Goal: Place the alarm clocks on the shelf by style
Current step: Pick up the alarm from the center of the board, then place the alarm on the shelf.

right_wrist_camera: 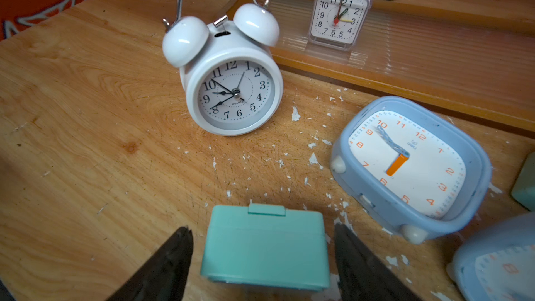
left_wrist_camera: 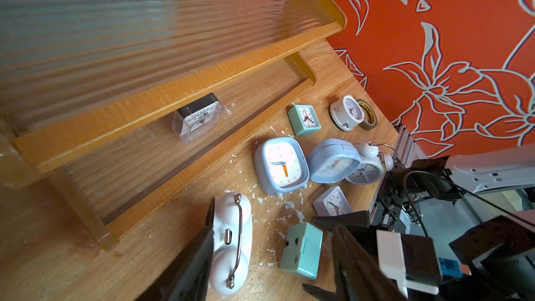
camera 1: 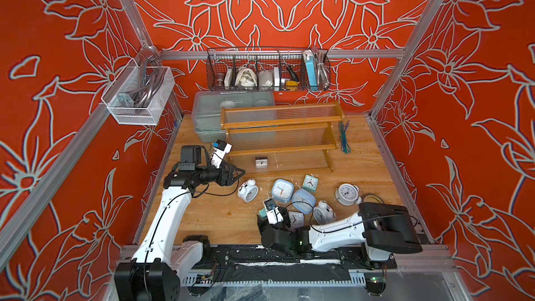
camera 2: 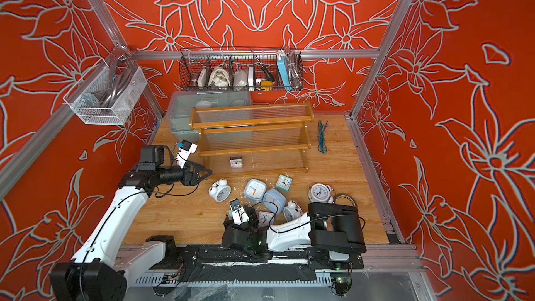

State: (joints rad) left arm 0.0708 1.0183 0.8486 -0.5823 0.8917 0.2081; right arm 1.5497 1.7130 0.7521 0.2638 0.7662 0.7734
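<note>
Right pincer [right_wrist_camera: 262,228] open astride teal clock [right_wrist_camera: 265,250], no contact yet; light, rigid, slick plastic, so I'd squeeze its flat sides.

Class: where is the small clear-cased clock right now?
In both top views the clear-cased clock stands upright on the lowest tier of the shelf, toward its left end, behind the leftmost white twin-bell clock on the table.
</note>
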